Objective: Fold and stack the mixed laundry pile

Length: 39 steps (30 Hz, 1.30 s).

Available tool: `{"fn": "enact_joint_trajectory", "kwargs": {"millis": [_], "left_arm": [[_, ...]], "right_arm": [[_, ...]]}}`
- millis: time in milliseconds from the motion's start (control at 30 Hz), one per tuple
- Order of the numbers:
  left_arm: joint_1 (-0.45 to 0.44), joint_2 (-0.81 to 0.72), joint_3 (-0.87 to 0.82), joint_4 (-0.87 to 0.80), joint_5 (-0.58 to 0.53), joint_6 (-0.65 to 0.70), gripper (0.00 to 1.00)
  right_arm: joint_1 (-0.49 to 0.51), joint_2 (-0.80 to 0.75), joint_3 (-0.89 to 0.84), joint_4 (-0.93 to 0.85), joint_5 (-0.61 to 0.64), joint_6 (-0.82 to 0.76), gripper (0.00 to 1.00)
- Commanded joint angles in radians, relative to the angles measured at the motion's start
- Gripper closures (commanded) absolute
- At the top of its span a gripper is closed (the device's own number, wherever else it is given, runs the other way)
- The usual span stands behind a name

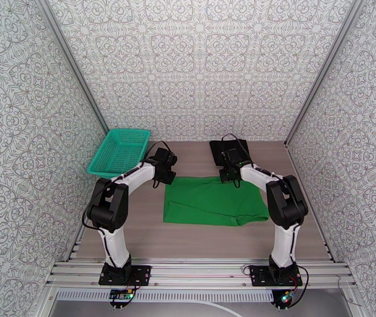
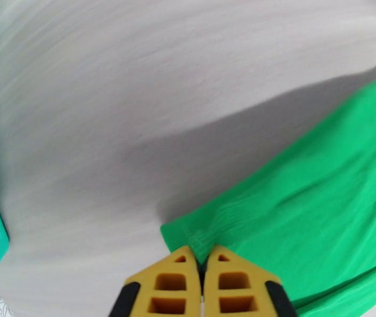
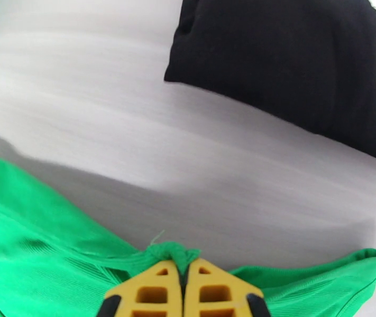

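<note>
Here we see the green T-shirt (image 1: 214,203) spread flat at mid-frame on the bench (image 1: 135,236), its long axis running left to right, so its far edge spans both arms. Our left tool (image 2: 203,255) is pinched on the far-left corner and our right tool (image 3: 183,266) on the far edge further right, with both arms reaching forward. The black shirt (image 3: 293,64) lies just beyond, at upper centre-right
</note>
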Motion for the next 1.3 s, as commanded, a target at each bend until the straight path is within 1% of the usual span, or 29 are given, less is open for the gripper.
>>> {"fn": "enact_joint_trajectory", "kwargs": {"millis": [0, 200, 400, 633, 767, 900, 1167, 1200, 1267], "left_arm": [[-0.010, -0.063, -0.047, 0.066, -0.025, -0.040, 1.00], [-0.027, -0.116, -0.127, 0.106, -0.039, -0.062, 1.00], [-0.046, -0.169, -0.205, 0.142, -0.064, -0.094, 1.00], [-0.078, -0.241, -0.301, 0.200, -0.113, -0.143, 1.00], [-0.087, -0.258, -0.340, 0.217, -0.129, -0.164, 1.00], [-0.103, -0.264, -0.370, 0.222, -0.159, -0.182, 1.00], [-0.111, -0.282, -0.421, 0.228, -0.179, -0.220, 1.00], [-0.113, -0.282, -0.427, 0.228, -0.180, -0.226, 1.00], [-0.116, -0.280, -0.437, 0.227, -0.179, -0.235, 0.99]], "right_arm": [[0.016, -0.051, -0.067, 0.128, 0.021, 0.043, 1.00], [0.034, -0.092, -0.179, 0.230, 0.042, 0.083, 1.00], [0.056, -0.152, -0.305, 0.362, 0.096, 0.107, 1.00], [0.071, -0.234, -0.440, 0.504, 0.139, 0.112, 1.00], [0.079, -0.252, -0.478, 0.537, 0.138, 0.110, 1.00], [0.101, -0.259, -0.493, 0.546, 0.163, 0.113, 1.00], [0.129, -0.271, -0.573, 0.604, 0.225, 0.206, 1.00], [0.131, -0.269, -0.591, 0.618, 0.227, 0.222, 0.99], [0.136, -0.268, -0.623, 0.643, 0.229, 0.246, 0.94]]}}
